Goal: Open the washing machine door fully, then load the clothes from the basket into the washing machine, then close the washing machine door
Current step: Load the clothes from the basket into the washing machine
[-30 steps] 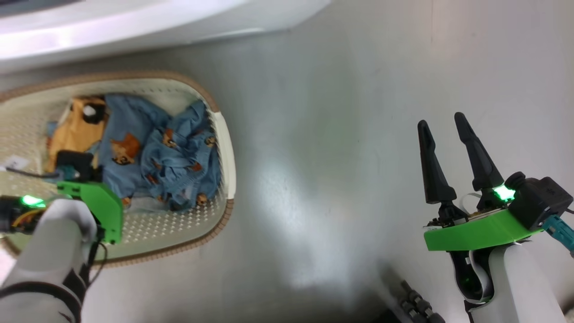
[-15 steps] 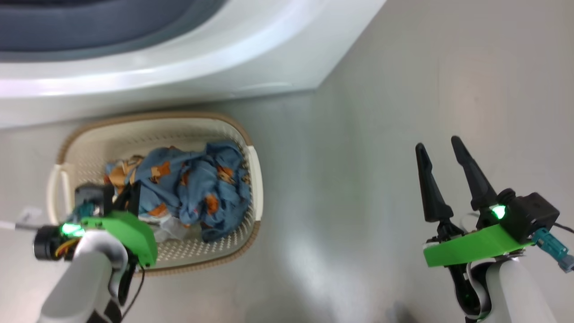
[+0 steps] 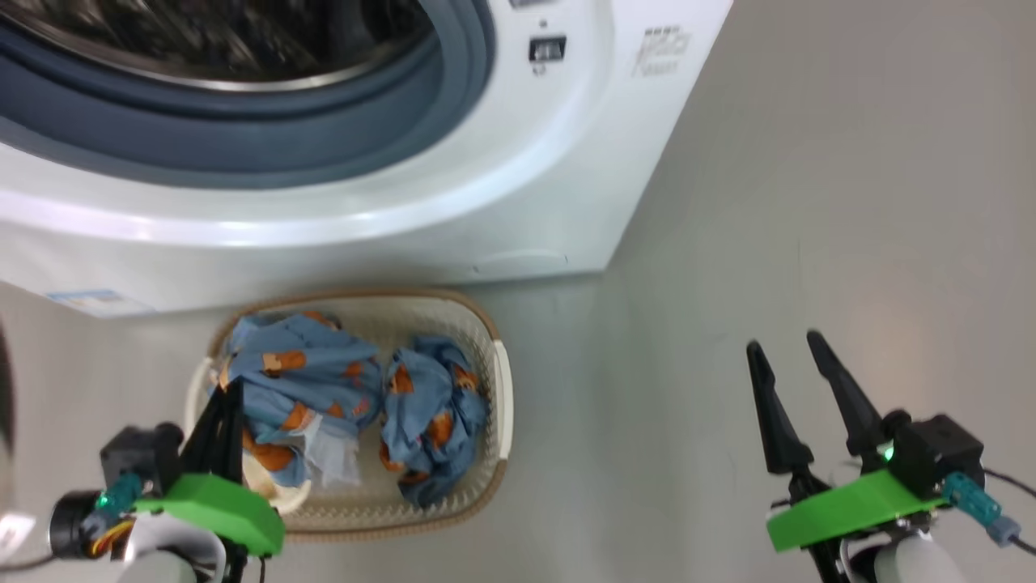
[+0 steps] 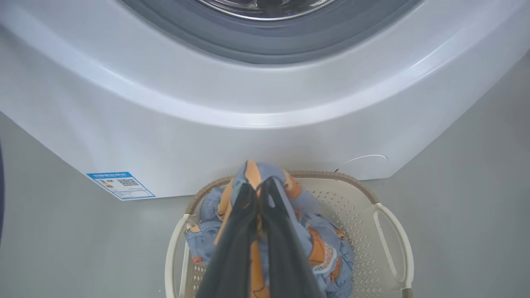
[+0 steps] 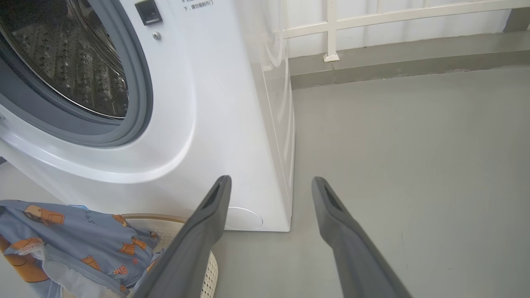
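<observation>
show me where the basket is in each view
Head view: basket lower left of centre, below the washing machine.
Left wrist view: basket bottom centre, behind the left pincer.
Right wrist view: basket bottom left, partly hidden by the clothes.
Shared landmark: the round hatch low on the machine's front, just beyond the basket.

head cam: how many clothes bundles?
2. Left bundle is over the basket's left half, pinched in the shut left hand; right bundle lies in its right half. More may be hidden underneath.
</observation>
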